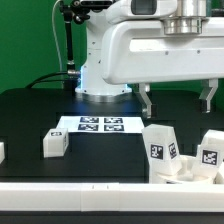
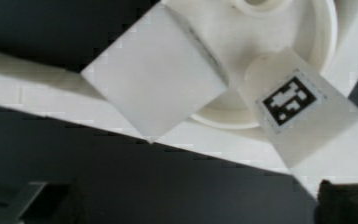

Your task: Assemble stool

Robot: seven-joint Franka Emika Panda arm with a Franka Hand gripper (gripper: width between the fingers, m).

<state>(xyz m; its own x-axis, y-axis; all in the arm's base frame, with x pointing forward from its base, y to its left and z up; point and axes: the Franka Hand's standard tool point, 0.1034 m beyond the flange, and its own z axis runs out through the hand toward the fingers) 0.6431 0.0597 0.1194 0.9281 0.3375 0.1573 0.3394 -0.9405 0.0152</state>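
The round white seat [image 1: 186,174] lies at the exterior view's right front. Two white legs stand up from it, one [image 1: 160,146] and another [image 1: 210,151], each with a marker tag. A third leg [image 1: 54,144] lies loose on the black table at the exterior view's left. My gripper [image 1: 177,98] hangs open and empty above the seat, apart from the legs. In the wrist view the seat [image 2: 274,35] and two legs, one plain [image 2: 158,75] and one tagged [image 2: 297,105], lie below the gripper [image 2: 194,205]. Its dark fingertips [image 2: 345,200] show at the frame corners.
The marker board [image 1: 100,125] lies flat mid-table in front of the robot base [image 1: 100,80]. A white rail [image 1: 70,190] borders the table's front edge and crosses the wrist view [image 2: 51,90]. A small white piece [image 1: 2,151] sits at the exterior view's left edge.
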